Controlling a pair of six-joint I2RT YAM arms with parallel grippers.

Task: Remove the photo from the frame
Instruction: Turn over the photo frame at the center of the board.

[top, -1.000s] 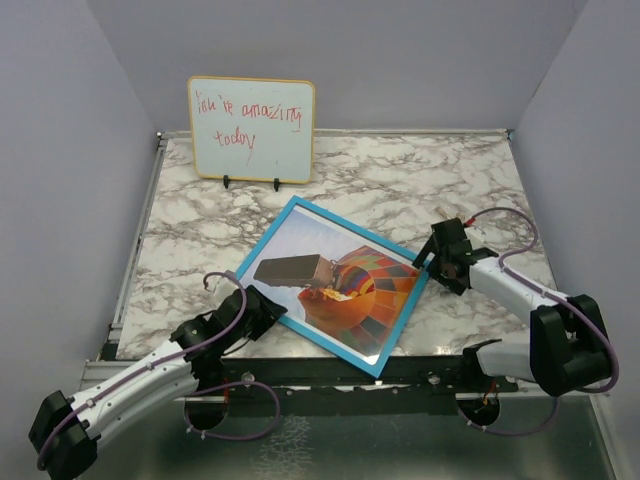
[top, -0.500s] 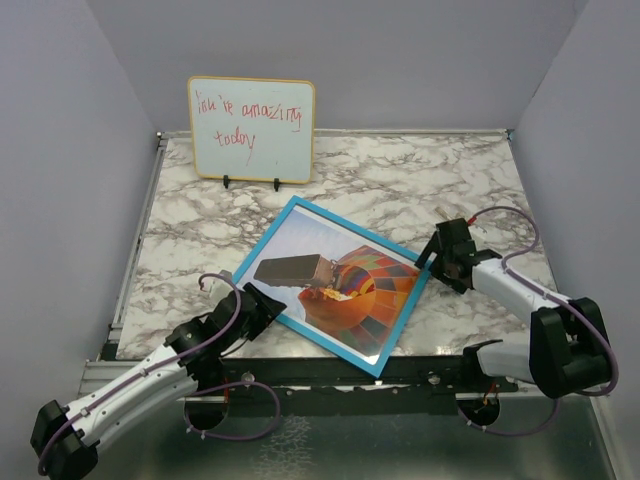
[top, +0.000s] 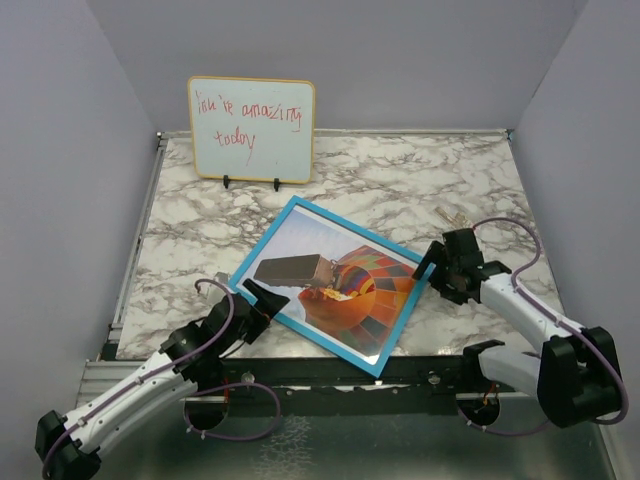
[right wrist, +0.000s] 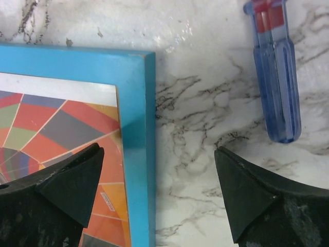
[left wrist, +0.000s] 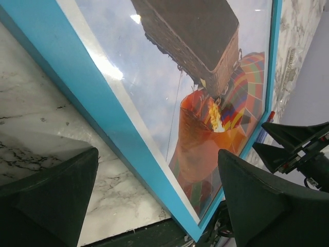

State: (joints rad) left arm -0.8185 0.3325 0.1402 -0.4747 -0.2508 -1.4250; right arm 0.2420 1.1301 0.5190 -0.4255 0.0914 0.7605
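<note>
The frame [top: 360,232], with its bright blue rim, lies face up on the marble table near the front edge. The photo [top: 360,290] of the striped hot-air balloon sits inside it. My left gripper [top: 262,298] is open and empty. It straddles the frame's near-left rim [left wrist: 95,108], one finger over marble and one over the photo [left wrist: 205,118]. My right gripper [top: 440,265] is open and empty at the frame's right corner [right wrist: 136,128]. Its left finger is over the photo [right wrist: 51,118] and its right finger over marble.
A small whiteboard [top: 252,128] with red handwriting stands at the back left. A blue screwdriver with a red band [right wrist: 275,77] lies on the marble just right of the frame's corner. The table's front edge [top: 300,362] runs close under the frame's near corner.
My right gripper has shifted slightly nearer along the frame's right corner. My left gripper has opened wider over the frame's near-left rim. The frame has not moved.
</note>
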